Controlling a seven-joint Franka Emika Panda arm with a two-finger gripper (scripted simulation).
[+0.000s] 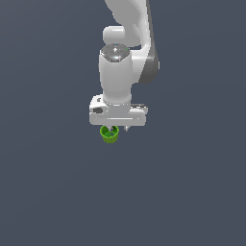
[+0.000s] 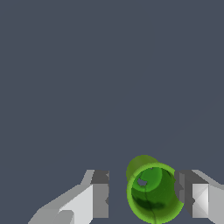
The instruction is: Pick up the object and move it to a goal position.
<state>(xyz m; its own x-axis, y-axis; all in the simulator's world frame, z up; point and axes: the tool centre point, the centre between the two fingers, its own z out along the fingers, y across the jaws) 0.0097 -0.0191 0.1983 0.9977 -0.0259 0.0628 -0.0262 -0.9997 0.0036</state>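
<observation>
Between the spread fingers of the gripper (image 2: 142, 199), the green cup (image 2: 154, 192) sits off-centre, close against one finger (image 2: 189, 194), so closing now could tip or push it aside.

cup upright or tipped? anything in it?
Upright: in the wrist view the green cup shows its open rim facing the camera. Inside is darker green with a small grey patch; cannot tell whether that is contents.
</observation>
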